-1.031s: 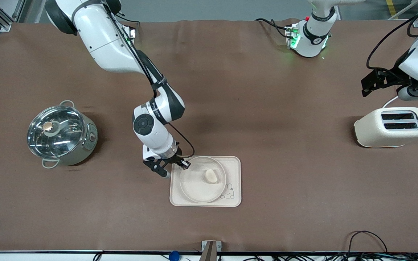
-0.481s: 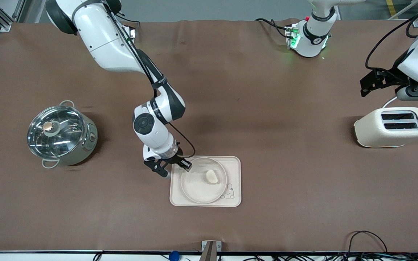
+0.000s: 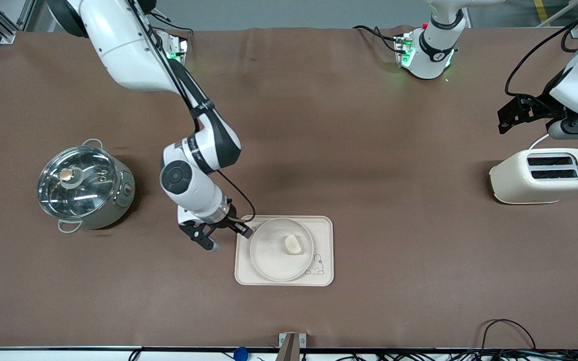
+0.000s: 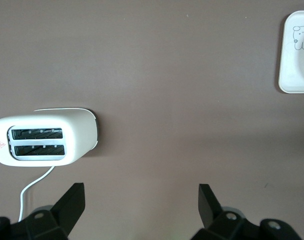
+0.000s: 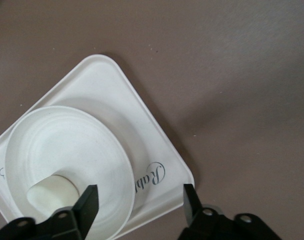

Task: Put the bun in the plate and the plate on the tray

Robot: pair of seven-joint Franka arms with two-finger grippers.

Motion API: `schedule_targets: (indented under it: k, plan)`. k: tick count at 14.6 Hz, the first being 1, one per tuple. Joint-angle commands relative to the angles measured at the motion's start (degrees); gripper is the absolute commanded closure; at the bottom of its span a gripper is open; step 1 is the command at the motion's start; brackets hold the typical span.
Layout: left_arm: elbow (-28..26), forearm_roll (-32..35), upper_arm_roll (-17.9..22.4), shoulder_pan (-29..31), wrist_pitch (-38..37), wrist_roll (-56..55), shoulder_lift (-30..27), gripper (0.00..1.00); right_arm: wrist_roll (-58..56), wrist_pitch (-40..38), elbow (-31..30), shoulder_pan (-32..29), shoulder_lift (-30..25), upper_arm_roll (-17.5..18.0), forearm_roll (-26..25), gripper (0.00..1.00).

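Observation:
The pale bun [image 3: 292, 244] lies in the round cream plate [image 3: 269, 255], and the plate rests on the cream rectangular tray [image 3: 323, 233] with its rabbit drawing. My right gripper [image 3: 226, 237] is open and empty, just off the tray's edge toward the right arm's end of the table. In the right wrist view the plate's edge and the tray's "Rabbit" lettering [image 5: 149, 177] show between my open fingers [image 5: 140, 205]. My left gripper [image 4: 141, 205] is open and empty, waiting over the table beside the toaster.
A cream toaster [image 3: 542, 175] stands at the left arm's end of the table, also in the left wrist view [image 4: 44, 137]. A steel pot with a glass lid [image 3: 84, 184] stands at the right arm's end. A corner of the tray [image 4: 297, 55] shows in the left wrist view.
My right gripper has let go of the plate's rim and drawn back off the tray toward the right arm's end. The plate settled flat on the tray. The left arm has not moved.

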Motion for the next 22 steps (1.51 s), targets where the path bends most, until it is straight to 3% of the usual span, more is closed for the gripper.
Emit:
schedule_targets:
  k: [1,5,17,22]
  plan:
    - [-0.27,-1.2,-0.3,0.06,-0.21,0.76,-0.87,0.0,-1.18,-5.25,-1.91,-2.23,-6.6,0.52,-0.14,0.0]
    - [-0.27,-1.2,-0.38,0.06,-0.3,0.85,-1.13,0.0,-1.61,-12.89,-2.08,-5.21,-13.19,0.17,-5.14,0.0]
    - [1.14,-1.29,-0.21,0.41,-0.92,7.0,-0.7,0.0,-38.33,-42.51,-2.26,-24.54,-34.38,0.26,-9.02,0.0]
    - [2.98,-1.12,-0.3,0.24,-0.48,6.48,0.27,0.0,-47.74,-48.42,-2.0,-28.86,-38.96,0.43,-12.45,0.0]
